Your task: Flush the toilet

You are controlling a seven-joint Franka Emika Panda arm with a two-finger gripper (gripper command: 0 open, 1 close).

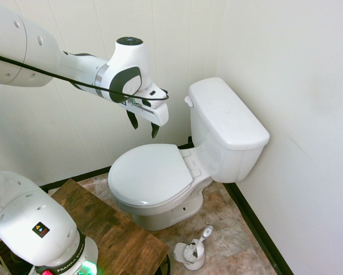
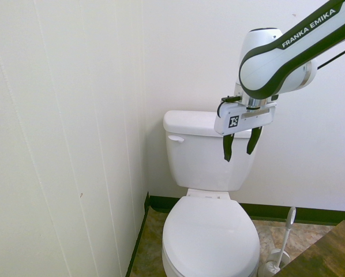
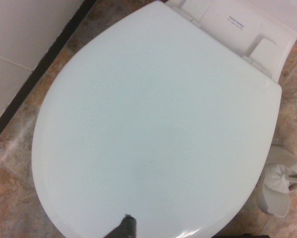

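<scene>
"FRANKA EMIKA" stands in white letters on the arm point(image 2: 302, 43) at upper right of the second exterior view; the toilet's point(image 3: 236, 22) small label is unreadable.

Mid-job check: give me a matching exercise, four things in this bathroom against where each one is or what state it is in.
Things:
1. gripper
2. seat lid
3. flush lever
4. toilet brush

Places or states:
A. closed down over the bowl
B. on the tank front, near the wall corner
C. open, empty, hanging above the toilet
D. standing in its holder on the floor beside the bowl

Pairs: 1-C, 2-A, 3-B, 4-D
</scene>
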